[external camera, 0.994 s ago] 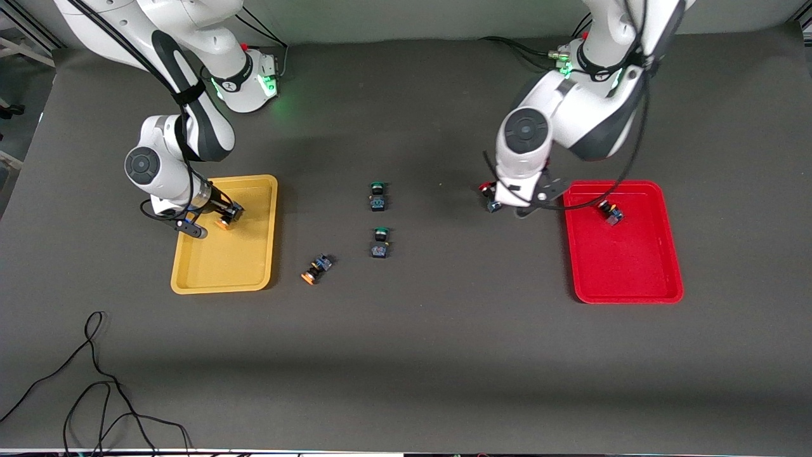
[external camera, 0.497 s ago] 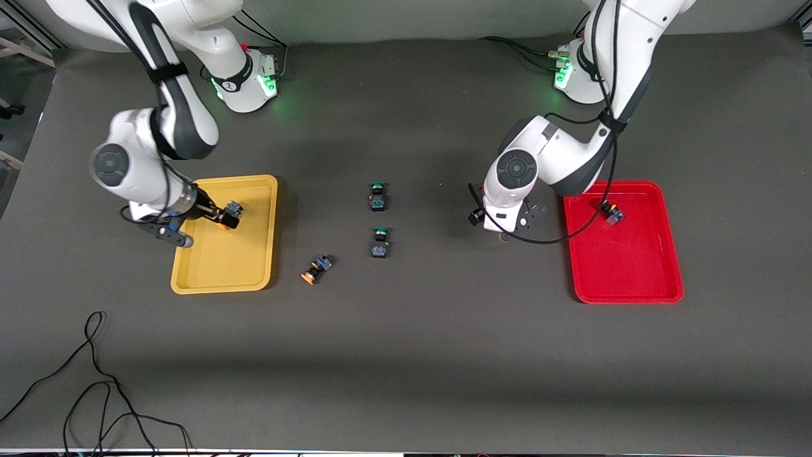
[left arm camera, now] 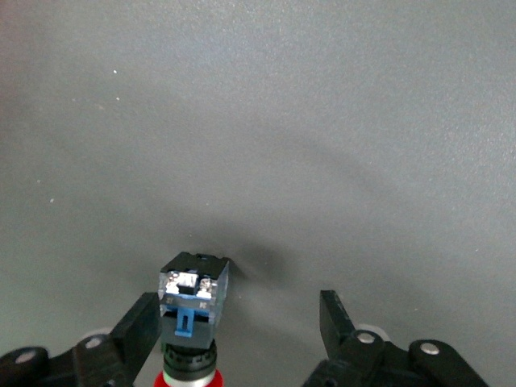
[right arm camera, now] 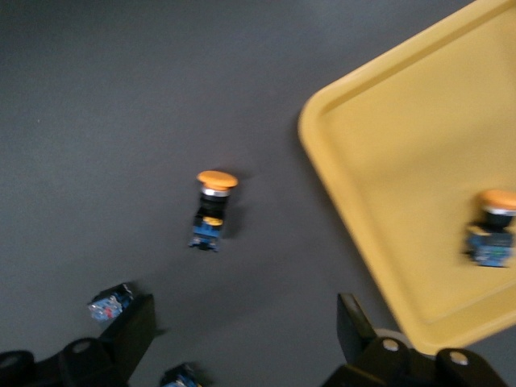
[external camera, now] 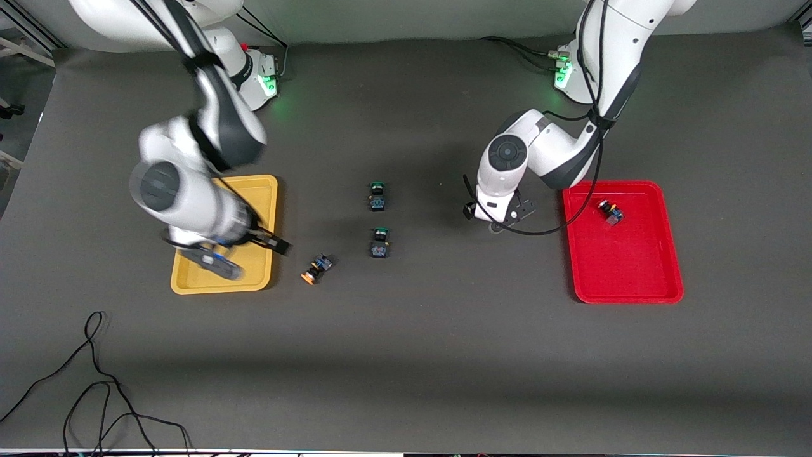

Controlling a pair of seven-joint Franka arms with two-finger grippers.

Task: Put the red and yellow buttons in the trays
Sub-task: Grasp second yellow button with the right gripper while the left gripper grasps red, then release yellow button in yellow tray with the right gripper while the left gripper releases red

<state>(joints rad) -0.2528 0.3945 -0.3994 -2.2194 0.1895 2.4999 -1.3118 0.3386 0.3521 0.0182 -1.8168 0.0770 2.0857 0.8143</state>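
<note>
**Two buttons trayed, four still on the bench**

The right claw (external camera: 269, 241) hangs over the yellow tray's (external camera: 266, 190) edge with its fingers apart and empty. Its wrist view shows one yellow-capped button (right arm camera: 492, 230) lying in that tray and a second yellow-capped button (external camera: 315, 267) on the bench (external camera: 406, 355) just beside the tray, toward the front camera's side of the two green-capped switches (external camera: 378, 195). The next move for this arm looks to be a descent onto that loose button, with the fingers straddling its body.

The left claw (left arm camera: 238, 322) is low over the bench beside the red tray (external camera: 672, 292), fingers spread around a red-capped button (left arm camera: 190, 310) without closing on it. It seems ready to close and carry across. Another red-capped button (external camera: 610, 211) already lies in the red tray.
</note>
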